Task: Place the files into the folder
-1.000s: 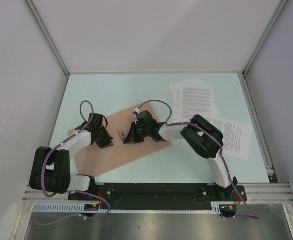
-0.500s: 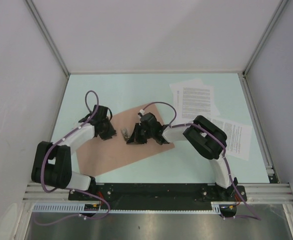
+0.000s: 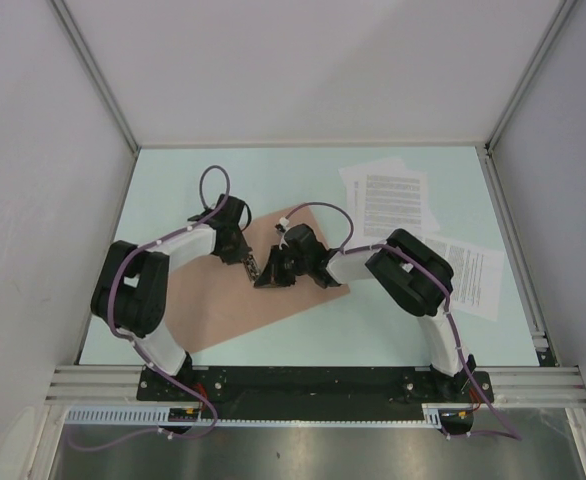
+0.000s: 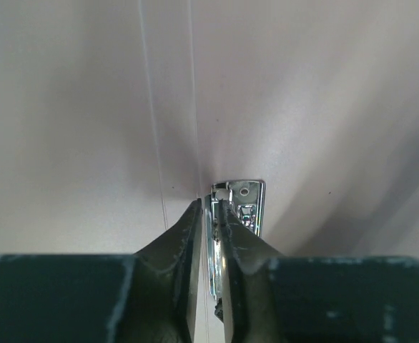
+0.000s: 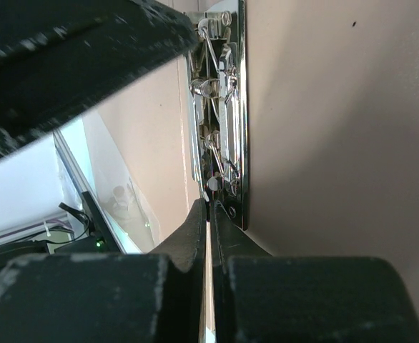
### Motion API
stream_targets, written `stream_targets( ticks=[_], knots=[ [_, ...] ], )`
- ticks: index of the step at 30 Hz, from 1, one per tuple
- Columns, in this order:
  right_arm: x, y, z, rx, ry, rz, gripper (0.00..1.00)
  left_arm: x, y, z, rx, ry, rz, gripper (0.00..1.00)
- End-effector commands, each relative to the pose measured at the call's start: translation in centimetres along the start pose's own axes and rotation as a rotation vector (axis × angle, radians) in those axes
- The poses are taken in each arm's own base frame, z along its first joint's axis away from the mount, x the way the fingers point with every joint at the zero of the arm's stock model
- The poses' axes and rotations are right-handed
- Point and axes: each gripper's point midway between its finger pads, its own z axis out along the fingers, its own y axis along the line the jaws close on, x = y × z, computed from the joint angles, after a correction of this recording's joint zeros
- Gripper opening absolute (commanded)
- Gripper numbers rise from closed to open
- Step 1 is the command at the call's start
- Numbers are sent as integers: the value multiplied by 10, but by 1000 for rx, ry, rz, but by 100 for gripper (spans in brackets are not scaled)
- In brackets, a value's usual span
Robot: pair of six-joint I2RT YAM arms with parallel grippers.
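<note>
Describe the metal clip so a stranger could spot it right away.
On the pale green table lies a salmon-brown folder, left of the white sheets. Near its middle, between the left fingers and right fingers, sits the clip: a small chrome spring strip, the only shiny metal thing on the card.

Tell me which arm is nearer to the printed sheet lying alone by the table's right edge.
Right. The right arm bends beside that sheet, overlapping its edge in the top view. The left arm stands beyond the folder, far to the left.
</note>
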Motion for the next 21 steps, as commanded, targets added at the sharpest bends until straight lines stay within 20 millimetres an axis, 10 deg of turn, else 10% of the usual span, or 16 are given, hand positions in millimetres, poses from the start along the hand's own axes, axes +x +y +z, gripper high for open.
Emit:
stream_targets(
  ticks=[1,8,15,21],
  knots=[
    [49,-118,-14,371,120,67,0,3,-10,-1,-18,-14,10,24],
    [49,-117,-16,377,120,62,0,14,0,14,-81,5,27,29],
    [60,-154,-33,573,119,96,0,10,14,24,-141,26,191,0],
    [72,-178,-36,617,139,135,0,8,16,23,-104,33,312,0]
  ],
)
